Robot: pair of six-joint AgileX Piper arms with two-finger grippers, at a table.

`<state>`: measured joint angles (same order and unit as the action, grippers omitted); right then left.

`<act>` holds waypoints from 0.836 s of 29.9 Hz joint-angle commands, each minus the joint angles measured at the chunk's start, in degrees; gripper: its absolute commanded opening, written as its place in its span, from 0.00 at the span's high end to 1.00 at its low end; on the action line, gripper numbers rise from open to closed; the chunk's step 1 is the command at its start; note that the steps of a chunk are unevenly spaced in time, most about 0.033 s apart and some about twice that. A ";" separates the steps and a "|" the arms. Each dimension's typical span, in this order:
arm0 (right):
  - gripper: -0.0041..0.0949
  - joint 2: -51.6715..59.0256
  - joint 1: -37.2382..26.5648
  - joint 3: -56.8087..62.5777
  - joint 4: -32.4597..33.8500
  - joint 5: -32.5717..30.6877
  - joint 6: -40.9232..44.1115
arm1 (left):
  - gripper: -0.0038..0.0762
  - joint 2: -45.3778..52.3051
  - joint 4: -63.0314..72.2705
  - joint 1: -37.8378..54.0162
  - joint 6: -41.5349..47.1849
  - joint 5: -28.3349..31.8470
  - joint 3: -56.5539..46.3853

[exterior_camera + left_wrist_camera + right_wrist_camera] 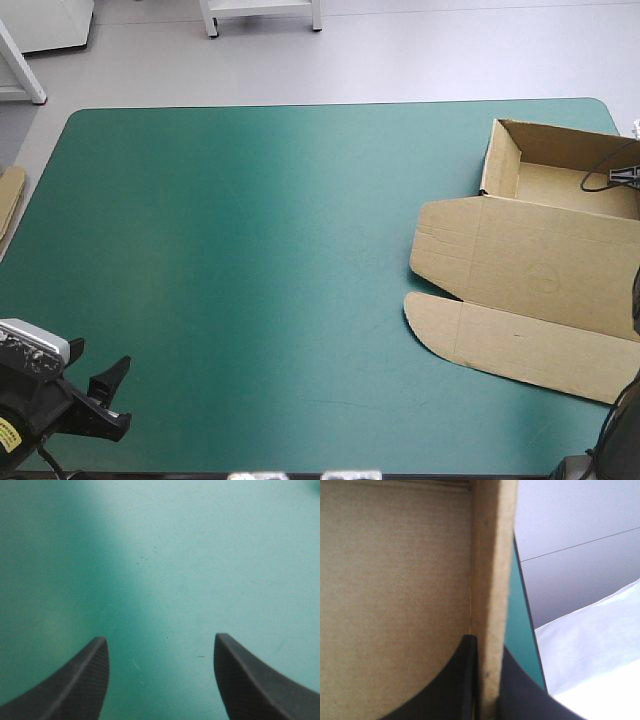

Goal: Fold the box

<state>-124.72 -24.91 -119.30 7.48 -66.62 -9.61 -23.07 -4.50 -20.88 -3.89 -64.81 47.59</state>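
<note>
On box wall, right hand clamped, left hand spread.

Black fin-shaped jaws, yellow label on left arm

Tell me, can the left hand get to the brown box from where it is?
Probably, though it looks like a long stretch. The left hand is open over the near left corner of the teal-green cover, the box sits by the right edge, and nothing lies between them.
</note>
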 commanded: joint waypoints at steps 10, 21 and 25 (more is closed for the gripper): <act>0.52 3.62 -4.04 -1.00 -0.07 2.03 -1.28 | 0.40 -0.94 -0.87 -0.34 -0.09 3.54 1.33; 0.39 8.20 -3.92 -2.04 -2.33 3.63 -0.30 | 0.40 -0.94 -3.10 -0.34 -0.09 3.90 1.33; 0.39 13.43 -3.92 -4.41 -6.36 3.86 -1.92 | 0.40 -0.94 -6.64 -0.34 -0.09 6.78 1.67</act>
<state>-119.00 -28.40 -120.34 3.62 -64.99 -10.30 -23.07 -8.77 -20.88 -3.96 -63.56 47.59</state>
